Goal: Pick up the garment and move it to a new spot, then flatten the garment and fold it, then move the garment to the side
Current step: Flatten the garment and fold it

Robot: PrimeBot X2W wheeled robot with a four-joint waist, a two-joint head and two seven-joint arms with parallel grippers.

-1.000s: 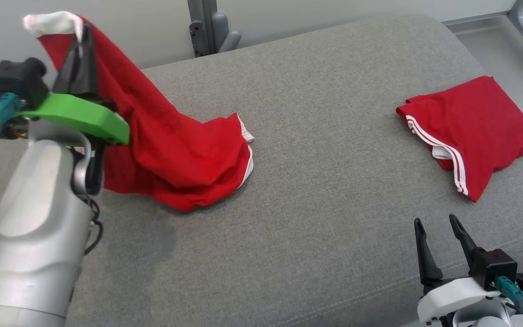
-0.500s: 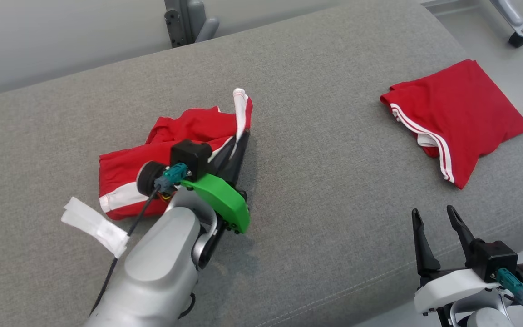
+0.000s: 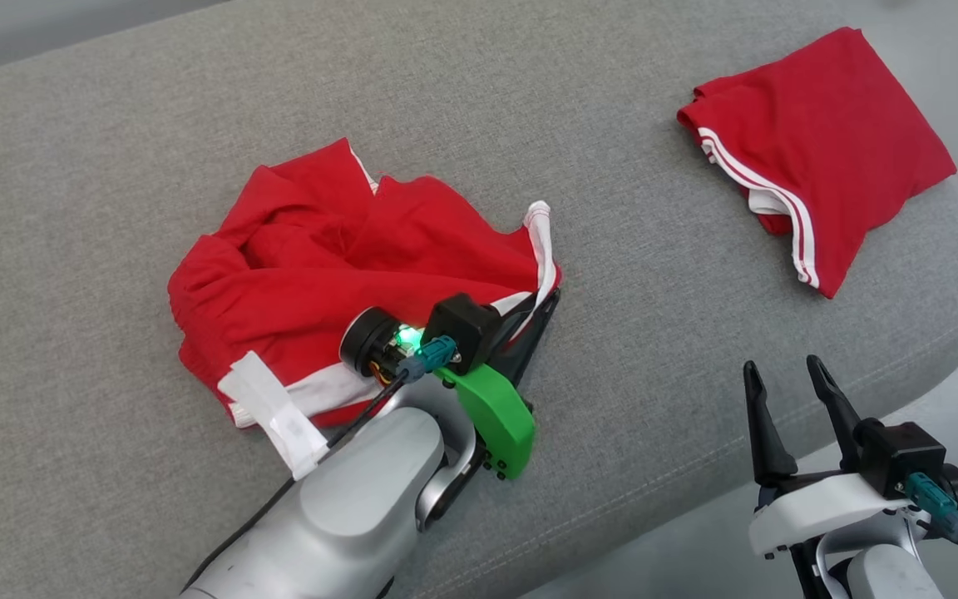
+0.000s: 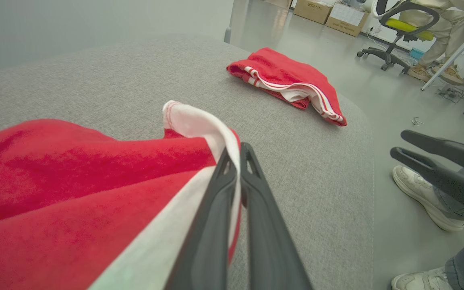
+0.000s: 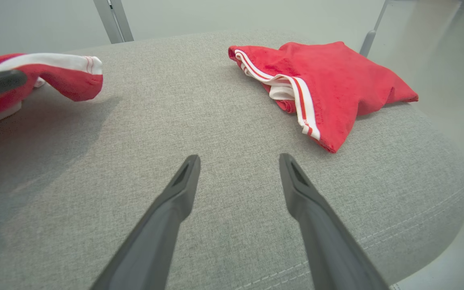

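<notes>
Garment (image 3: 346, 274): one of two red, crumpled on cushion (image 3: 654, 374), beside left fingers (image 3: 541, 312).
Left fingers: clamped on its white hem.
Right fingers (image 3: 824, 391): spread, empty; folded garment (image 3: 837, 141) beyond tips.

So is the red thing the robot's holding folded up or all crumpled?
Crumpled. The garment lies in a rumpled, creased heap, white hem pinched in the left gripper, jaws shut.

- Grey fabric cushion (image 3: 654, 399), stitched seam at lower right of head view.
- Glossy pale floor (image 4: 361, 80), upper right of left wrist view.
- Office chair (image 4: 409, 24), yellow-green seat, top right.
- Cardboard boxes (image 4: 344, 18), top edge.
- Plain wall (image 5: 236, 16), metal post (image 5: 113, 20) upper left.
</notes>
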